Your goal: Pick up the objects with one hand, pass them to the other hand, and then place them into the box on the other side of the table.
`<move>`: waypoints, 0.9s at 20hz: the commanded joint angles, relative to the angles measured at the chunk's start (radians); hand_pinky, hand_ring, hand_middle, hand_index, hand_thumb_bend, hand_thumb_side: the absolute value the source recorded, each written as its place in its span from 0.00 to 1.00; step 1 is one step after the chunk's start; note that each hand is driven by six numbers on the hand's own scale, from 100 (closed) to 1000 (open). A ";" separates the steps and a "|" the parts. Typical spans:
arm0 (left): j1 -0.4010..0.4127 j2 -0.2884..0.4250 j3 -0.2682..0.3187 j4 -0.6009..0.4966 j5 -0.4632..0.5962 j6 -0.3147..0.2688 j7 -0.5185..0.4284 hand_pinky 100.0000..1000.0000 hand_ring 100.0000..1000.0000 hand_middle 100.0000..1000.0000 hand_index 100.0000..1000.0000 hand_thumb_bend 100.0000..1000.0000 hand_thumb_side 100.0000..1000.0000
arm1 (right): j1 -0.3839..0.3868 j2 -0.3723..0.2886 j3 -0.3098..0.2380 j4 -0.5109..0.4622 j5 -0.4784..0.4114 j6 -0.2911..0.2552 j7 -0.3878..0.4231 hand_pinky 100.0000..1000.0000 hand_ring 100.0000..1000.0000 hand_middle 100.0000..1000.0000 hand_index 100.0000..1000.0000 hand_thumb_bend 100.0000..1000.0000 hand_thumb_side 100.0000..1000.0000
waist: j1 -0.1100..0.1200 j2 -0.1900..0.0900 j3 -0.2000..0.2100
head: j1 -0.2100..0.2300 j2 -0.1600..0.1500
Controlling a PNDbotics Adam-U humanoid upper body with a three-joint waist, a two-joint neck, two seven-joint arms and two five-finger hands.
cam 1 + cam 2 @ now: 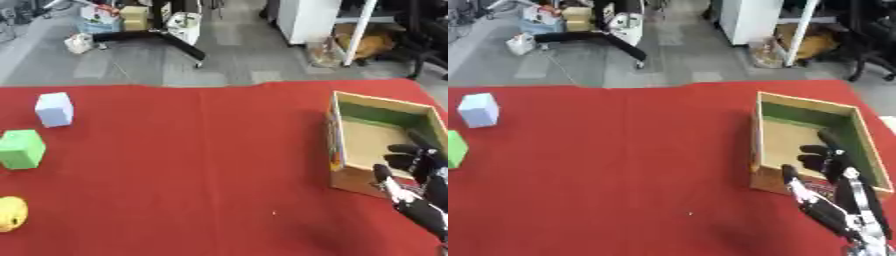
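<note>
A wooden box with a green inner wall stands on the right of the red table; what shows of its inside is bare. My right hand rises from the lower right corner over the box's near edge, fingers relaxed and holding nothing. On the far left lie a pale blue cube, a green cube and a yellow rounded object, the last cut by the view's left edge. My left hand shows in neither view.
Beyond the table's far edge is a grey floor with a black stand, boxes and bags, and a white cabinet. Red cloth stretches between the cubes and the box.
</note>
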 commanded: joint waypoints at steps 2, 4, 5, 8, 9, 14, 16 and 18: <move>-0.072 -0.037 -0.002 0.113 -0.122 -0.044 0.071 0.83 0.79 0.73 0.81 0.49 0.17 | -0.004 -0.021 -0.001 -0.010 -0.002 -0.003 0.007 0.72 0.69 0.67 0.94 0.28 0.23 | 0.011 -0.030 -0.001 | 0.004 0.002; -0.102 -0.069 0.000 0.156 -0.175 -0.051 0.104 0.83 0.78 0.72 0.80 0.48 0.17 | -0.003 -0.019 0.001 -0.010 -0.004 -0.003 0.009 0.72 0.69 0.67 0.94 0.28 0.23 | 0.008 -0.029 -0.003 | 0.006 0.002; -0.113 -0.081 0.002 0.172 -0.197 -0.052 0.120 0.83 0.78 0.72 0.80 0.48 0.17 | -0.003 -0.018 0.001 -0.010 -0.005 -0.003 0.010 0.72 0.69 0.67 0.94 0.28 0.23 | 0.007 -0.028 -0.003 | 0.007 0.002; -0.144 -0.116 0.018 0.210 -0.251 -0.039 0.172 0.82 0.78 0.72 0.80 0.46 0.17 | -0.002 -0.015 0.003 -0.010 -0.007 -0.004 0.014 0.72 0.69 0.67 0.94 0.28 0.23 | 0.001 -0.026 -0.008 | 0.008 0.002; -0.152 -0.124 0.024 0.219 -0.265 -0.031 0.190 0.82 0.78 0.73 0.80 0.45 0.17 | -0.002 -0.014 0.003 -0.010 -0.008 -0.004 0.015 0.72 0.69 0.67 0.94 0.28 0.23 | 0.000 -0.026 -0.009 | 0.009 0.003; -0.184 -0.136 0.058 0.240 -0.294 0.008 0.235 0.82 0.78 0.73 0.81 0.46 0.18 | 0.001 -0.010 0.003 -0.009 -0.011 -0.004 0.016 0.72 0.69 0.67 0.94 0.27 0.23 | -0.005 -0.023 -0.018 | 0.008 0.007; -0.198 -0.134 0.071 0.239 -0.290 0.017 0.232 0.82 0.78 0.73 0.81 0.46 0.19 | 0.002 -0.010 0.002 -0.008 -0.013 -0.004 0.017 0.72 0.69 0.67 0.94 0.27 0.23 | -0.006 -0.022 -0.018 | 0.007 0.009; -0.211 -0.133 0.082 0.243 -0.279 0.025 0.226 0.82 0.79 0.74 0.81 0.47 0.20 | 0.003 -0.010 0.003 -0.008 -0.014 -0.004 0.018 0.72 0.69 0.67 0.94 0.27 0.23 | -0.006 -0.021 -0.017 | 0.007 0.011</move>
